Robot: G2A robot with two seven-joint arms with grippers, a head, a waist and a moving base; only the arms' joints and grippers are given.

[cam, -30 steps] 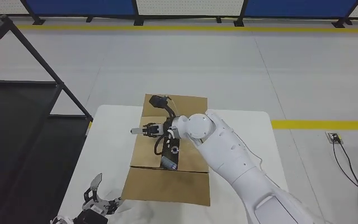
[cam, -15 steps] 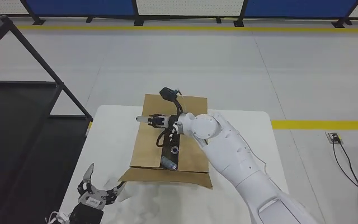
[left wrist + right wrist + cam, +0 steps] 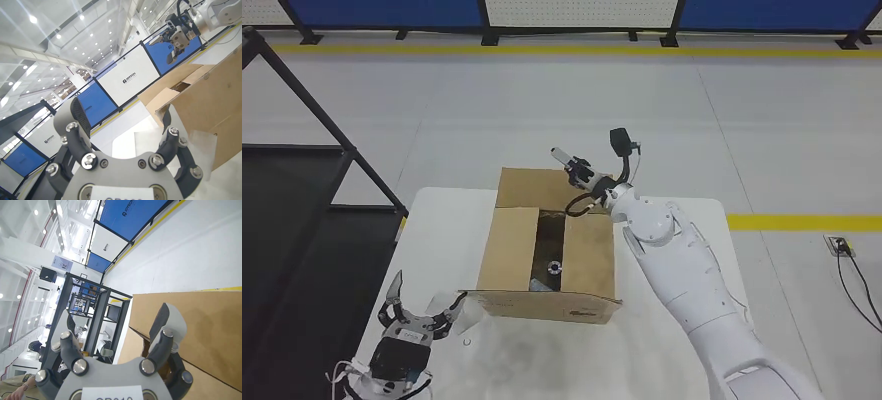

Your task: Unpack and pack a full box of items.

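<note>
White surface (image 3: 442, 240) holds your cardboard box (image 3: 510, 250) near its middle, flaps part open, dark items (image 3: 550, 268) showing in the gap | right claw (image 3: 568, 160) spread wide, holding nothing, above the box's far flap | left claw (image 3: 426, 305) spread wide, holding nothing, just beside the box's near corner | you have 2 claws off the items.

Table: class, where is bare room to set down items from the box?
The strip between the box and the left edge of the table is bare. Crowded: right strip, under the right arm; near-left corner, by the left gripper.
</note>
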